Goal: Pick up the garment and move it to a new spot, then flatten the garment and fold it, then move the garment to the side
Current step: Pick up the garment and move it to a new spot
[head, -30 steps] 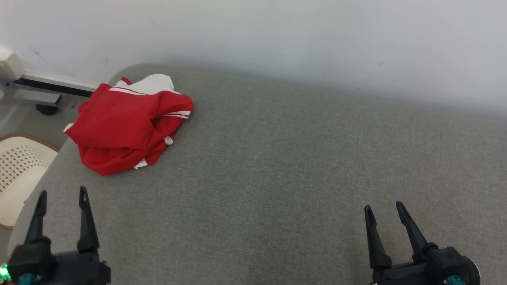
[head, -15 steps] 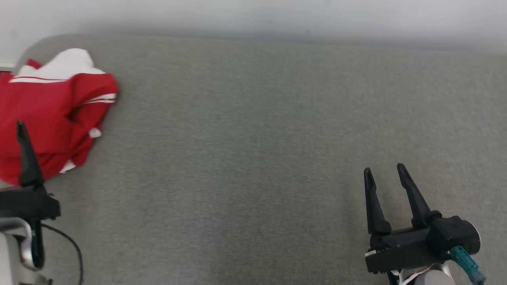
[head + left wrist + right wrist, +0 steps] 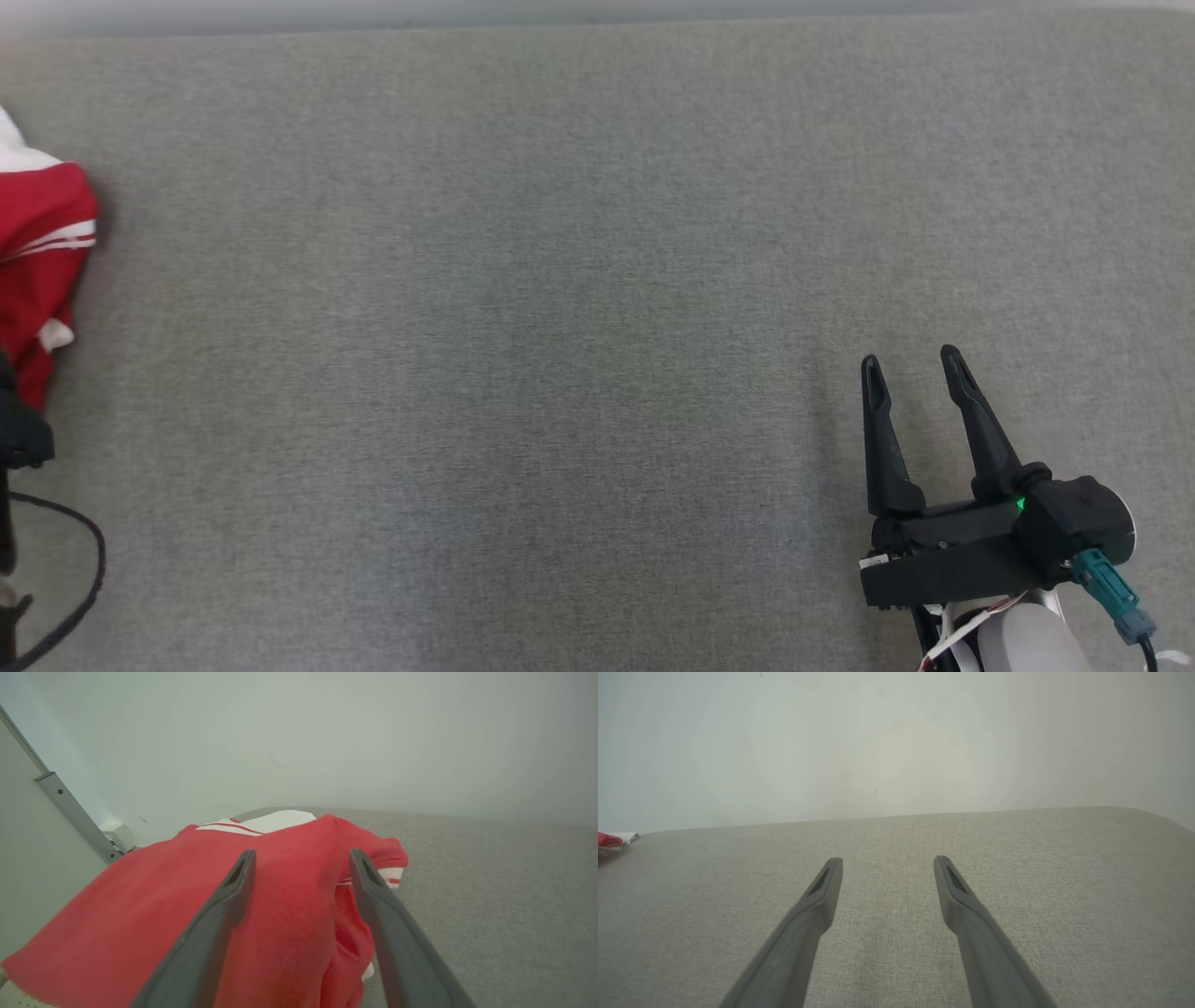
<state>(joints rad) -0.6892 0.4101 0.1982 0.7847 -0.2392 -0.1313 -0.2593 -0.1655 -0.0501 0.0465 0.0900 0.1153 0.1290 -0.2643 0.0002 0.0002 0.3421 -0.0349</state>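
Garment (image 3: 42, 210): red with white stripes and a white patch, crumpled in a heap at the far-left corner of the grey fabric surface (image 3: 523, 327). It is cut off by the left edge of the head view. In the right wrist view only a sliver of it (image 3: 608, 839) shows at the far left.

Left pincer (image 3: 301, 856): fingers spread wide, nothing clamped between them. It is just over the red heap (image 3: 289, 914), with both tips above the cloth. I cannot tell whether the fingers touch the fabric.

Right pincer (image 3: 910, 357): fingers equally wide apart and empty, at the near right above bare grey fabric and well apart from the garment. Its wrist view shows the same gap (image 3: 888, 860).

A pale wall (image 3: 327, 742) runs behind the far edge of the surface.
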